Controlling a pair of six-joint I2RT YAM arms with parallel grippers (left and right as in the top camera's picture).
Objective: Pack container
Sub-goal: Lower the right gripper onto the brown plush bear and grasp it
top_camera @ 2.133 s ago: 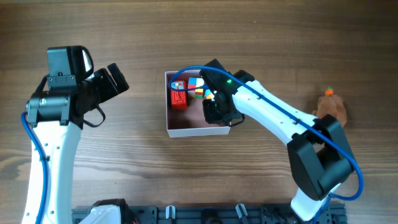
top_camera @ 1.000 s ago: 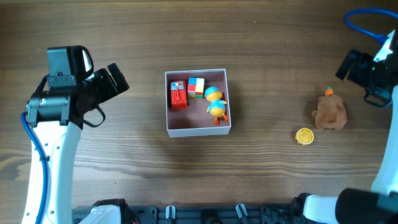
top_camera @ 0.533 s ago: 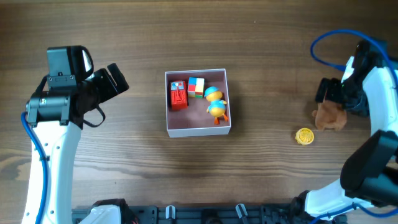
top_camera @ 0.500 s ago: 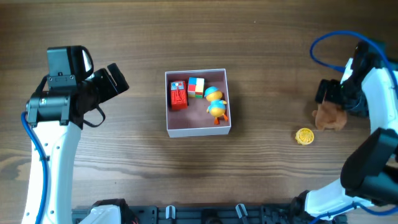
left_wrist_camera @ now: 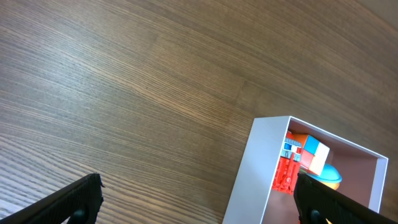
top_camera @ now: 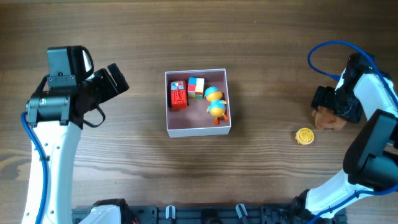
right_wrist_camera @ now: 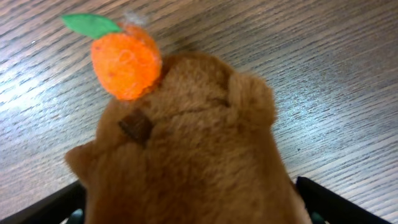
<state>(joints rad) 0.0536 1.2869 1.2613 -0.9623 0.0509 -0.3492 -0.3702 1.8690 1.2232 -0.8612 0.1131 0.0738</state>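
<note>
The container [top_camera: 198, 130], a white-walled square box with a pink inside, sits mid-table and holds a red toy [top_camera: 179, 96], a coloured cube [top_camera: 196, 86] and a yellow duck [top_camera: 216, 104]. In the left wrist view its white wall [left_wrist_camera: 249, 180] and the red toy [left_wrist_camera: 285, 175] show. A brown plush toy [top_camera: 331, 121] with an orange on its head [right_wrist_camera: 126, 57] lies at the far right. My right gripper [top_camera: 328, 107] is down over it, open, a finger [right_wrist_camera: 323, 199] on each side of the plush body [right_wrist_camera: 186, 155]. My left gripper [top_camera: 115, 79] hangs open, left of the container.
A small yellow disc [top_camera: 304, 136] lies on the wood in front of and left of the plush toy. The right arm's blue cable [top_camera: 320, 50] loops above it. A black rail [top_camera: 205, 214] runs along the table's near edge.
The right arm swung right from over the container and came down over the plush toy, its fingers now straddling it. The left arm and the container's contents have not moved.
</note>
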